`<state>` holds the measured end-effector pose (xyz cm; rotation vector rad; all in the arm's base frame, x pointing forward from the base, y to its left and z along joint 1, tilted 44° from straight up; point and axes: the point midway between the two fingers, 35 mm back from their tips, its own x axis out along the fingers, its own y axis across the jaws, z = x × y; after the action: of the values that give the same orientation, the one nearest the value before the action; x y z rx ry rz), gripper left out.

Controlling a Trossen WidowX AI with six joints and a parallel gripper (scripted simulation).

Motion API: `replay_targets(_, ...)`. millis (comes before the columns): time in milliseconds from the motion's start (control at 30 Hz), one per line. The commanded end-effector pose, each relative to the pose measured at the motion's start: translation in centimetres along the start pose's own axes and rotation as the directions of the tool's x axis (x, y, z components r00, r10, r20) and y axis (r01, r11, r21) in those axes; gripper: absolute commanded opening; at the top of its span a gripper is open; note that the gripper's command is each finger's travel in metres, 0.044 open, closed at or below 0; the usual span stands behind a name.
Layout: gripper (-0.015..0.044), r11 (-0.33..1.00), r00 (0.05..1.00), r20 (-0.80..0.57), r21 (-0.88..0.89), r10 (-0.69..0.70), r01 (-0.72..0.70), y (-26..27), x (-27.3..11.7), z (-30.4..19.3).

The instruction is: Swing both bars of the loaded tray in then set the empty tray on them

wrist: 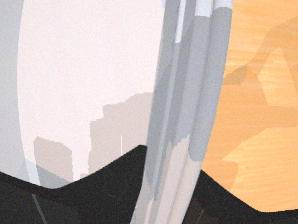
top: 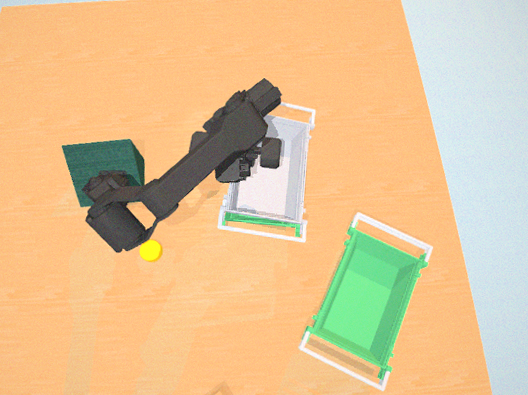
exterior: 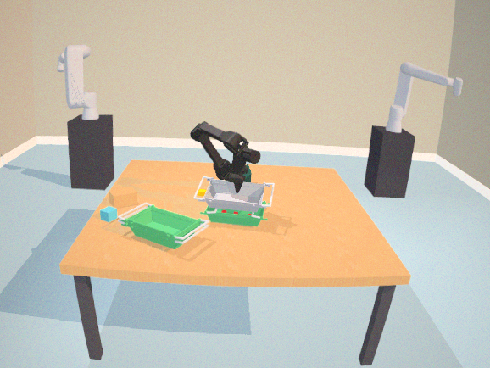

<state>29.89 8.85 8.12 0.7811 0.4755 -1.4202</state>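
Note:
The empty grey tray [top: 305, 175] [exterior: 237, 205] [wrist: 197, 95] is above the loaded green tray [top: 260, 220] [exterior: 237, 220], roughly level and nearly lined up with it. Its own white bars [top: 262, 235] [exterior: 271, 196] stick out over its ends. Red blocks [exterior: 236, 213] show in the loaded tray below it. Short white pieces of the loaded tray's bars [exterior: 255, 215] show near its ends under the grey tray; the rest is hidden. Whether the grey tray touches them I cannot tell. My gripper [exterior: 238, 189] [wrist: 157, 155] is shut on the grey tray's long side wall.
Another empty green tray [top: 334, 281] [exterior: 153, 233] stands apart, its bars out. A dark green block [top: 99, 159] [exterior: 248, 173] is by the arm's base. A yellow round object [top: 151, 250] [exterior: 202, 192], a cyan cube [exterior: 108, 214] and a wood-coloured block [exterior: 124, 197] stand elsewhere.

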Motion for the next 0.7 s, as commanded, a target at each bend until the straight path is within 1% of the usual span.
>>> replay_targets(0,0.0000,0.999,0.999,-0.003,-0.010,-0.038,0.038,-0.49,0.74,-0.12)
replay_targets(633,0.0000,0.999,0.999,-0.003,-0.010,-0.038,0.038,-0.49,0.74,-0.12)
replay_targets(667,0.0000,1.000,1.000,0.000,0.000,-0.002,0.002,-0.03,0.07,0.00)
